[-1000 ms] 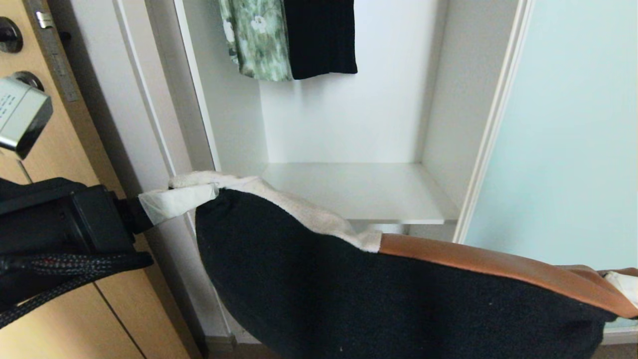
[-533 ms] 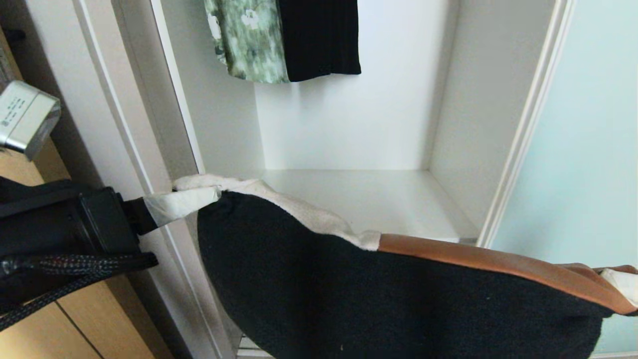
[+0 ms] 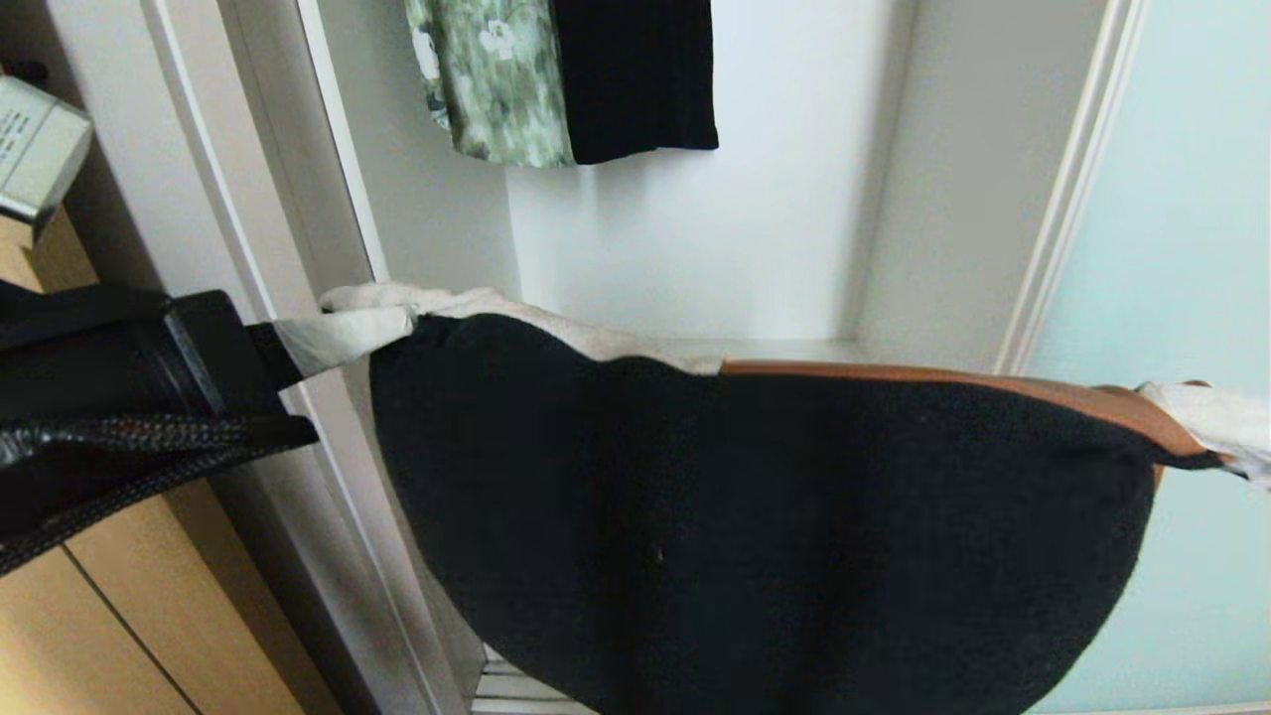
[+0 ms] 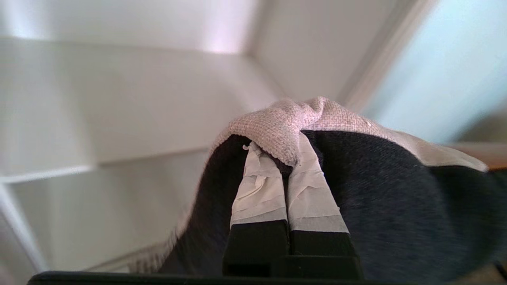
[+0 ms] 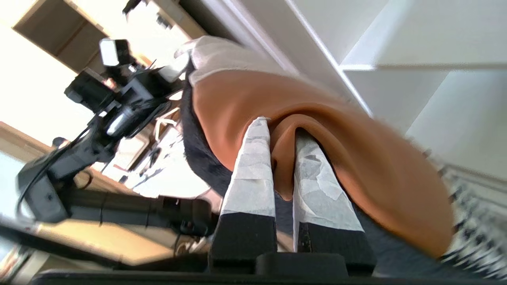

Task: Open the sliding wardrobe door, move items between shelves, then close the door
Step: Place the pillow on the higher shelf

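The items (image 3: pixel 755 536) are a soft stack of black cloth with a beige piece (image 3: pixel 556 328) and a rust-orange piece (image 3: pixel 993 382) on top. It hangs stretched between my two grippers in front of the open wardrobe. My left gripper (image 3: pixel 392 323) is shut on the beige and black end (image 4: pixel 277 126). My right gripper (image 5: pixel 281 128) is shut on a fold of the rust-orange cloth (image 5: pixel 317 118), at the right edge of the head view. The stack's top edge hides most of the shelf (image 3: pixel 784 350). The sliding wardrobe door (image 3: pixel 1192 248) stands slid aside on the right.
A green floral garment (image 3: pixel 492 79) and a black garment (image 3: pixel 635 74) hang above the shelf at the back. The wardrobe's white frame post (image 3: pixel 298 199) is close beside my left gripper. A tan wooden door (image 3: pixel 119 616) is at the far left.
Both grippers have lifted the stack. The right end rose most, so the top edge is now nearly level and covers the shelf. The whole view also shifted slightly.
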